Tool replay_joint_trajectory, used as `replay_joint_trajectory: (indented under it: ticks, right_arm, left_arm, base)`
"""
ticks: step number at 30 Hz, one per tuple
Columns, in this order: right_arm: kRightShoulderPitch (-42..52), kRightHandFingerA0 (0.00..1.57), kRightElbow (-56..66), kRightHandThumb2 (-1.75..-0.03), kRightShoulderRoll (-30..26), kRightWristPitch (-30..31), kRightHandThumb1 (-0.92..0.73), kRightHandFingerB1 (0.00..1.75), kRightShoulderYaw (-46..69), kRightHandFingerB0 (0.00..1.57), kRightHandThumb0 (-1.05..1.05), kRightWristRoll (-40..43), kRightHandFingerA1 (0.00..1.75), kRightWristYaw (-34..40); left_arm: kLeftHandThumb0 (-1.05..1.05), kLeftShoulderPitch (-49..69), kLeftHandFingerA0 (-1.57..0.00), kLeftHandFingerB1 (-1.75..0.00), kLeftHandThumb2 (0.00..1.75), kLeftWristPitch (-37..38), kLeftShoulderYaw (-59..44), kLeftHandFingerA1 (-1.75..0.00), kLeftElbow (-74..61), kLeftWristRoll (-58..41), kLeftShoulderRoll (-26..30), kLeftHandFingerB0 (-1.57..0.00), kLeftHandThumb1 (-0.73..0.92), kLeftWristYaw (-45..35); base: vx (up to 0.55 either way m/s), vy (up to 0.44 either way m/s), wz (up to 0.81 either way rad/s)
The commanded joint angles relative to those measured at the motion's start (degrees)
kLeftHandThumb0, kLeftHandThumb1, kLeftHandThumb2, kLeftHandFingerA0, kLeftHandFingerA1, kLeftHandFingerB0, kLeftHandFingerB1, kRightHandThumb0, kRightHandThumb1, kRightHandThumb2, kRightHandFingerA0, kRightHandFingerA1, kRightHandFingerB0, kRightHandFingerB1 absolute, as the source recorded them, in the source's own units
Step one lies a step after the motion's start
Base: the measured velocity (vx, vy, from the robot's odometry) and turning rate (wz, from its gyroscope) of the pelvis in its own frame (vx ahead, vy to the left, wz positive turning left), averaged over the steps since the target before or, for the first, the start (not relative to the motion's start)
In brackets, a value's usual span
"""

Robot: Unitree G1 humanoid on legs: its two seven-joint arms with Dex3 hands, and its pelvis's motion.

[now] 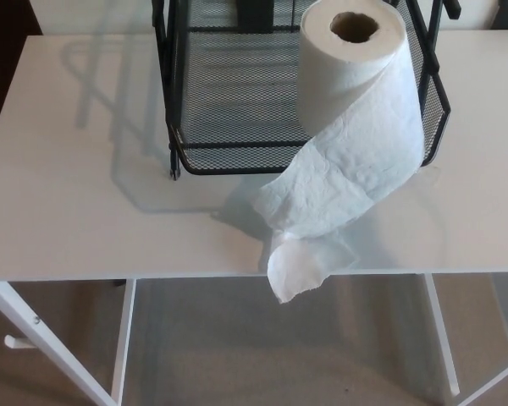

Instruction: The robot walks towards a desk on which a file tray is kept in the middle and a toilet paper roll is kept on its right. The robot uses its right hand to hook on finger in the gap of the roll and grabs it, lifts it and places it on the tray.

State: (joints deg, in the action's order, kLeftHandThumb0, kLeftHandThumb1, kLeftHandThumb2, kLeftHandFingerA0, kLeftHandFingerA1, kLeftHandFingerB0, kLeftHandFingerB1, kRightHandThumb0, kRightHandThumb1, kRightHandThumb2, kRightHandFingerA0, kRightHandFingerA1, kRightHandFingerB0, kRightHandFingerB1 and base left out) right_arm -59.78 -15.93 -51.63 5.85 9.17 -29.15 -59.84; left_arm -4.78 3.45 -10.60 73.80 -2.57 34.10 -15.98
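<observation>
Standing upright at the front right of the black mesh file tray (229, 157), the toilet paper roll (349, 76) shows its core hole uppermost. Its loose sheet (339, 182) trails over the tray's front rim, across the white desk (76, 211), and past the desk's front edge. Neither the left hand nor the right hand is in view.
</observation>
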Motion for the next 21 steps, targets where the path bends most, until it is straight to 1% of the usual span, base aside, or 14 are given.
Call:
replay_joint_trajectory:
  ticks: [1,2,3,4,7,9,11,12,14,17,18,19,20,21]
  right_arm:
    - [52.11,0.28,-4.22,-0.76,10.94,7.54,-0.42,0.39,70.11,0.09,-0.65,14.48,0.46,19.52]
    - [52.29,0.28,-4.24,-0.76,10.92,7.49,-0.42,0.39,70.05,0.09,-0.65,14.71,0.46,19.58]
    - [58.22,0.26,-2.66,-0.56,21.16,-5.54,-0.52,0.27,66.61,0.17,-0.46,16.45,0.42,31.12]
    - [60.50,0.16,-0.18,-0.58,25.75,-6.39,-0.56,0.27,65.35,0.16,-0.47,15.52,0.38,34.47]
    - [64.74,0.27,-10.12,-0.59,34.77,-17.09,-0.59,0.27,57.45,0.15,-0.47,17.25,0.36,50.42]
    - [63.18,0.26,-11.19,-0.78,37.84,-19.42,-0.49,0.39,57.34,0.12,-0.55,18.65,0.49,54.57]
    - [61.42,0.28,-5.94,-0.97,43.59,-12.08,-0.50,0.46,57.15,0.01,-0.35,16.81,0.58,58.80]
    - [60.98,0.37,-5.94,-0.62,44.91,-9.29,-0.72,0.27,55.68,0.13,-0.50,15.15,0.42,61.38]
    - [58.67,0.32,-9.41,-0.66,46.52,-6.90,-0.70,0.29,54.59,0.12,-0.47,14.87,0.66,66.99]
    - [58.18,0.25,-10.06,-0.65,47.73,-1.96,-0.73,0.21,52.74,0.10,-0.51,13.31,0.66,68.05]
    - [57.56,0.25,-6.81,-1.01,48.52,11.68,-0.69,0.29,53.74,0.00,-0.80,12.11,0.63,61.28]
    - [57.37,0.25,-5.36,-1.01,48.82,17.15,-0.69,0.29,54.25,0.00,-0.80,11.70,0.63,58.31]
    - [58.06,0.21,-4.57,-0.65,48.88,19.39,-0.83,0.17,52.36,0.00,-0.79,8.88,0.53,57.98]
    - [60.18,0.23,-4.59,-0.73,48.92,19.96,-0.85,0.05,48.46,0.00,-0.74,5.01,0.51,57.75]
  left_arm:
    - [-0.81,-0.75,-0.23,-0.41,1.12,-0.21,-0.01,-0.54,0.67,1.21,2.32,-0.05,0.76,0.98]
    - [-0.81,-0.75,-0.23,-0.41,1.12,-0.21,-0.01,-0.54,0.67,1.21,2.32,-0.05,0.76,0.98]
    - [-0.82,-0.47,-0.30,-0.33,0.76,0.55,0.60,-0.46,0.36,1.82,2.55,-0.13,0.92,0.83]
    - [-0.83,-0.62,-0.28,-0.32,0.75,0.27,0.60,-0.46,0.37,1.77,2.55,-0.13,0.92,0.59]
    - [-0.85,-1.12,-0.28,-0.32,0.75,-0.33,0.43,-0.46,0.87,1.67,2.41,-0.14,0.92,0.74]
    - [-0.85,-1.10,-0.28,-0.32,0.75,-0.29,0.31,-0.46,0.87,1.54,2.30,-0.13,0.92,0.77]
    - [-0.85,-0.95,-0.29,-0.33,0.74,-0.21,0.08,-0.48,0.97,1.32,2.21,-0.14,0.91,0.75]
    - [-0.82,-0.88,-0.27,-0.33,0.74,-0.50,0.14,-0.48,0.80,1.33,2.18,-0.14,0.92,0.79]
    - [-0.81,-1.01,-0.28,-0.33,0.74,-0.86,0.45,-0.46,0.55,1.54,2.22,-0.14,0.92,0.62]
    - [-0.82,-1.47,-0.27,-0.32,0.74,-0.94,0.88,-0.45,1.06,2.11,2.03,-0.14,0.92,1.17]
    - [-0.84,-1.65,-0.26,-0.33,0.74,-0.86,0.91,-0.47,1.00,2.09,2.00,-0.13,0.91,0.96]
    - [-0.84,-1.73,-0.26,-0.33,0.74,-0.85,0.94,-0.47,0.94,2.10,2.00,-0.13,0.91,0.87]
    - [-0.84,-1.75,-0.27,-0.32,0.74,-0.97,1.00,-0.46,0.95,2.15,2.00,-0.15,0.92,0.96]
    - [-0.84,-1.77,-0.25,-0.33,0.75,-1.06,1.26,-0.46,0.92,2.40,2.03,-0.14,0.92,0.98]
  base:
    - [0.00,0.000,0.00]
    - [0.00,0.000,0.00]
    - [0.00,0.000,0.00]
    - [0.00,0.000,0.00]
    - [0.00,0.000,0.00]
    - [0.00,0.000,0.00]
    - [0.00,0.000,0.00]
    - [0.00,0.000,0.00]
    - [0.00,0.000,0.00]
    - [0.00,0.000,0.00]
    - [0.00,0.000,0.00]
    - [0.00,0.000,0.00]
    - [0.00,0.000,0.00]
    - [0.00,0.000,0.00]
